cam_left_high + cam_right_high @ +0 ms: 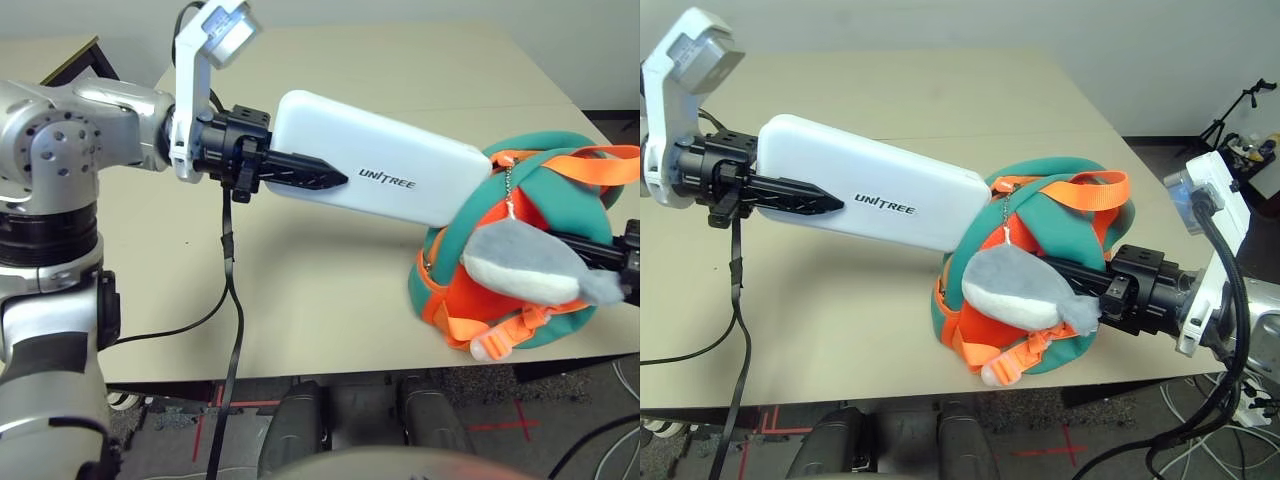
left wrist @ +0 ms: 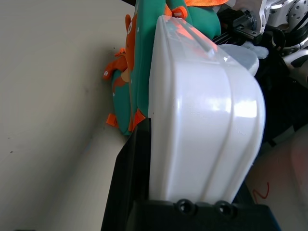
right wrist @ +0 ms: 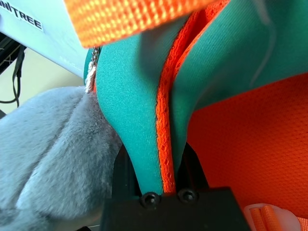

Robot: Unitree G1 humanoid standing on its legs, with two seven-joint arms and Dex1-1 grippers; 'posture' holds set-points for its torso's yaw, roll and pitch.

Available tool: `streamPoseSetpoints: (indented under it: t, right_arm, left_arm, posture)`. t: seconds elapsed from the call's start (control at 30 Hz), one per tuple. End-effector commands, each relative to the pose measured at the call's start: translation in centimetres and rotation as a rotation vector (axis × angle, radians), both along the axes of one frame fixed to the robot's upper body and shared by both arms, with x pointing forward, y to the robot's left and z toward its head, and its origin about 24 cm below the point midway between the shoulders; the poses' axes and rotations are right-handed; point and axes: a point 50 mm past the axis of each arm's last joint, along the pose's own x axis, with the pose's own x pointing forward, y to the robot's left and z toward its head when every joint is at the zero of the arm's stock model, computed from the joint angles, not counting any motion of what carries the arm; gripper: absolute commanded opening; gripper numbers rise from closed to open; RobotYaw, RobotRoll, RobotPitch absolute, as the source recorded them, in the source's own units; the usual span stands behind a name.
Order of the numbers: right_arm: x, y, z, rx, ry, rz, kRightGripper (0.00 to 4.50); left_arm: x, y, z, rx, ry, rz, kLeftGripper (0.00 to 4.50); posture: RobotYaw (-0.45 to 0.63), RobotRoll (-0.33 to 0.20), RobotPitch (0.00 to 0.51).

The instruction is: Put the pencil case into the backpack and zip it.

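Gripping the hard white pencil case (image 1: pixel 380 158) across its thickness, the left gripper (image 1: pixel 345 178) has its jaws spread only as wide as that glossy, round-cornered slab. The case is held above the smooth pale table (image 1: pixel 270 290), its dark lettering facing the robot; its long axis slants from the left gripper down and rightward, one end pointing at the backpack (image 1: pixel 590 200) and meeting its upper edge. I can't tell whether that end is inside. The backpack is soft, rounded teal cloth with woven orange straps, and a fuzzy grey plush fish (image 1: pixel 525 262) hangs from a beaded chain (image 1: pixel 509 185). On the right, the right gripper (image 3: pixel 155 149) has narrow jaws, pinching a teal fold with ribbed orange trim
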Motion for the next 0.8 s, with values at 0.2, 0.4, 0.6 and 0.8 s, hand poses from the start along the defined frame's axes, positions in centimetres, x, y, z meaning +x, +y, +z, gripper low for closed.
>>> streamPoseSetpoints:
  t: [0.2,0.4,0.6,0.8]
  right_arm:
    - [-0.1,0.2,-0.2,-0.012,-0.001,-0.008,0.2]
    - [-0.1,0.2,-0.3,-0.009,-0.002,-0.016,0.2]
    - [0.3,0.3,-0.3,-0.005,-0.013,-0.014,0.2]
    - [0.9,0.7,-0.4,0.005,-0.031,0.005,0.2]
  left_arm:
    - [0.0,-1.8,-2.4,0.066,0.034,-0.068,1.28]
    - [0.4,-2.3,-3.5,0.12,0.031,-0.086,1.28]
    - [2.2,-3.5,-4.0,0.146,-0.022,-0.068,1.28]
    - [4.1,-6.9,-3.7,0.163,-0.107,-0.114,1.28]
  posture:
    - [-0.12,0.0,0.101]
    - [-0.13,0.0,0.105]
    - [-0.12,0.0,0.1]
    - [-0.11,0.0,0.094]
